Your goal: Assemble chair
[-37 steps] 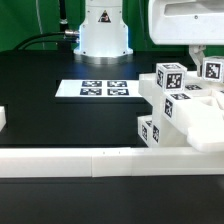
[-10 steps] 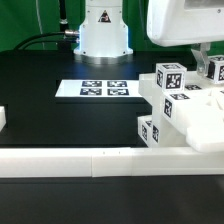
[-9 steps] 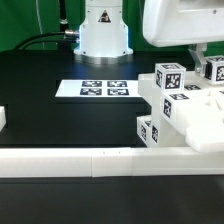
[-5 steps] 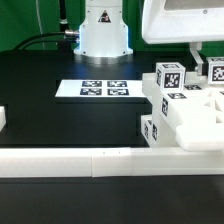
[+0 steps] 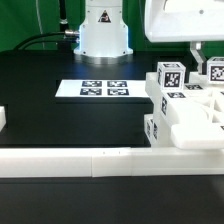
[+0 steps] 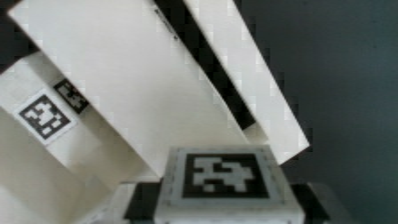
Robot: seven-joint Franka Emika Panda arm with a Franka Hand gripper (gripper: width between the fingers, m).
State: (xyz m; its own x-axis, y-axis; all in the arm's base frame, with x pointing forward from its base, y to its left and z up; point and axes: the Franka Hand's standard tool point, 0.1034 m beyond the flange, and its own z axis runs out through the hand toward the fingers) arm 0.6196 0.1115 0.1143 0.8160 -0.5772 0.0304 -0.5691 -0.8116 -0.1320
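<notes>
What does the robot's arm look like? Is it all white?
Mostly white. The glossy white rounded base of the arm stands at the back of the black table, with a small dark logo on it and black cables trailing beside it. A big white boxy wrist housing hangs above the chair parts. The tool's fingers look grey.

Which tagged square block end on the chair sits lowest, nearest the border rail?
The tagged block end at the chair's lower corner, just above the border rail; the other tagged ends sit higher.
</notes>
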